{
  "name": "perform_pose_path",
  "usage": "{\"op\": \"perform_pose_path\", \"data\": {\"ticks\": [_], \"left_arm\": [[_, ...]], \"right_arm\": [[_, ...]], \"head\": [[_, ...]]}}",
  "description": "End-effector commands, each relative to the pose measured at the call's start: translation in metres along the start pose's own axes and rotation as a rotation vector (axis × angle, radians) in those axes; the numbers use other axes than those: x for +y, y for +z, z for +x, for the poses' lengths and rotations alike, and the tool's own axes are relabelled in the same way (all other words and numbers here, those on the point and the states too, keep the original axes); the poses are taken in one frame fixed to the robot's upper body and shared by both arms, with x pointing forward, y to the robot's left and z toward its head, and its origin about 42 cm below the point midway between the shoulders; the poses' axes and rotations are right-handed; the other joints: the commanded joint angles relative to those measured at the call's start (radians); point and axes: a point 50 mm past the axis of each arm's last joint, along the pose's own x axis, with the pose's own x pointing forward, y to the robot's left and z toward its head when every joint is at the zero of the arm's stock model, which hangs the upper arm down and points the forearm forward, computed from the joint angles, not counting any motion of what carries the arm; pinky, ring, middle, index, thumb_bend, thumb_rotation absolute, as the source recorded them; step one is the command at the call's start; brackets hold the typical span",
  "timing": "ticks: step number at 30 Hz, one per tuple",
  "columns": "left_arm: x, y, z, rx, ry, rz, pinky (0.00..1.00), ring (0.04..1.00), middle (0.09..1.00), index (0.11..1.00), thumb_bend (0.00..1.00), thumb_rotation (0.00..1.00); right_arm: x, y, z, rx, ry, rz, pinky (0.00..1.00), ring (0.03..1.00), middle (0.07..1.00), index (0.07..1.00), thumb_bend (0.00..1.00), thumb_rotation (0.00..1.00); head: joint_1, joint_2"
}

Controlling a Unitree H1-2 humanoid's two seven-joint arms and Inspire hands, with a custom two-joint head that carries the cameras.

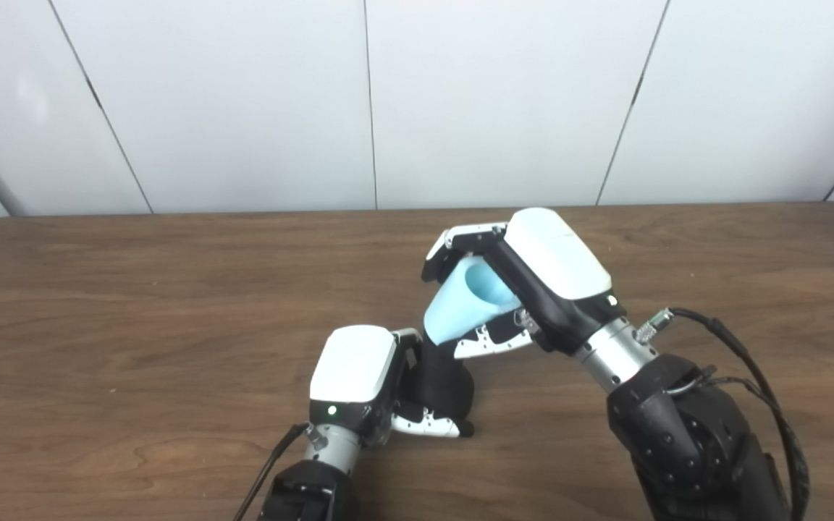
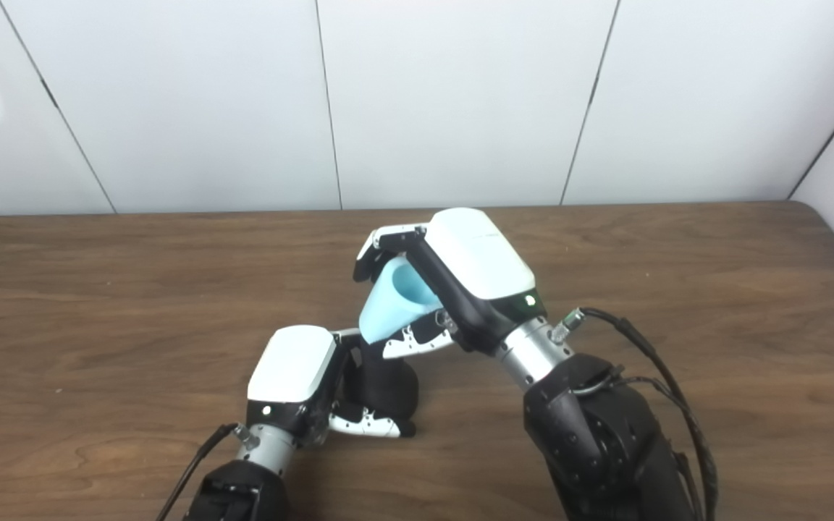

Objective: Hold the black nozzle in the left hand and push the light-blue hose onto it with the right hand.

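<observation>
On the brown wooden bench (image 1: pixel 135 289), near its front edge, the left hand (image 1: pixel 359 383) is closed around the black nozzle (image 1: pixel 442 387), its white back turned upward and its fingers (image 1: pixel 428 425) curled under the nozzle's lower side. The nozzle stands more or less upright at bench level, its base at or very near the wood; whether it rests there cannot be told. Above and a little to the right of it, the right hand (image 1: pixel 525 278) grips the light-blue hose (image 1: pixel 464 304), a short tapered piece whose open wide mouth faces up toward the palm and whose narrower end points down and to the left. That lower end meets the top of the nozzle, so the two parts touch there; how far one sits inside the other is hidden by the hose itself. The right hand's fingers (image 1: pixel 460 239) wrap over the far side of the hose, and its thumb (image 1: pixel 493 340) crosses the near side just above the joint. Both forearms rise from the bottom edge, a black cable (image 1: pixel 750 376) looping beside the right wrist. Behind the bench stands a white panelled wall (image 1: pixel 460 94).
</observation>
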Motion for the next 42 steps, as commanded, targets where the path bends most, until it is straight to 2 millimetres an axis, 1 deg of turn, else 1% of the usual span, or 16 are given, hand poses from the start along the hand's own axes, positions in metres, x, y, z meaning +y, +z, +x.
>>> {"op": "perform_pose_path", "data": {"ticks": [1,4,9,14,15,21,26,27,30,34,38,42], "left_arm": [[-0.045,0.003,-0.022,0.005,-0.239,-0.027,0.38,0.471,0.517,0.475,0.48,0.0],[-0.044,0.004,-0.021,0.005,-0.245,-0.03,0.39,0.489,0.528,0.467,0.48,0.0],[-0.043,0.006,-0.022,0.002,-0.248,-0.026,0.37,0.459,0.499,0.483,0.48,0.0],[-0.043,0.006,-0.022,0.006,-0.251,-0.031,0.38,0.478,0.531,0.467,0.48,0.0],[-0.043,0.006,-0.022,0.007,-0.252,-0.031,0.37,0.467,0.522,0.474,0.48,0.0],[-0.041,0.008,-0.022,-0.002,-0.255,-0.033,0.37,0.472,0.531,0.473,0.48,0.0],[-0.042,0.01,-0.022,-0.01,-0.265,-0.021,0.38,0.478,0.521,0.479,0.48,0.0],[-0.042,0.011,-0.022,-0.012,-0.269,-0.02,0.38,0.482,0.528,0.473,0.48,0.0],[-0.045,0.012,-0.023,-0.015,-0.27,-0.013,0.37,0.48,0.545,0.461,0.48,0.0],[-0.046,0.014,-0.023,-0.017,-0.259,-0.005,0.33,0.442,0.522,0.485,0.48,0.0],[-0.044,0.015,-0.023,-0.016,-0.265,-0.005,0.36,0.463,0.531,0.476,0.48,0.0],[-0.044,0.016,-0.023,-0.019,-0.269,0.001,0.36,0.457,0.518,0.483,0.48,0.0]], "right_arm": [[-0.009,0.005,0.005,-0.032,-0.05,0.007,0.26,0.403,0.542,0.532,0.49,0.0],[-0.008,0.006,0.006,-0.031,-0.048,0.013,0.26,0.408,0.548,0.526,0.49,0.0],[-0.005,0.004,0.007,-0.029,-0.039,0.024,0.27,0.405,0.543,0.529,0.49,0.0],[-0.001,0.004,0.007,-0.013,-0.018,0.038,0.27,0.399,0.536,0.535,0.49,0.0],[0.0,0.004,0.007,-0.011,-0.014,0.037,0.27,0.397,0.534,0.536,0.49,0.0],[0.002,0.002,0.01,-0.013,-0.008,0.039,0.28,0.388,0.513,0.537,0.49,0.0],[0.003,0.002,0.014,-0.017,0.007,0.03,0.26,0.392,0.529,0.533,0.49,0.0],[0.004,0.002,0.014,-0.021,0.014,0.028,0.28,0.394,0.525,0.529,0.49,0.0],[0.004,0.002,0.017,-0.028,0.035,0.016,0.27,0.401,0.54,0.522,0.49,0.0],[0.001,0.001,0.023,-0.036,0.076,-0.006,0.29,0.393,0.525,0.518,0.49,0.0],[-0.005,0.001,0.029,-0.029,0.129,-0.036,0.31,0.384,0.516,0.513,0.49,0.0],[-0.014,0.001,0.034,-0.022,0.172,-0.069,0.27,0.384,0.521,0.526,0.49,0.0]], "head": [[0.001,0.002],[0.0,0.003],[0.002,0.005],[0.004,0.009],[0.004,0.007],[0.001,0.01],[-0.001,0.013],[-0.001,0.013],[0.002,0.013],[0.004,0.014],[0.002,0.016],[0.002,0.018]]}}
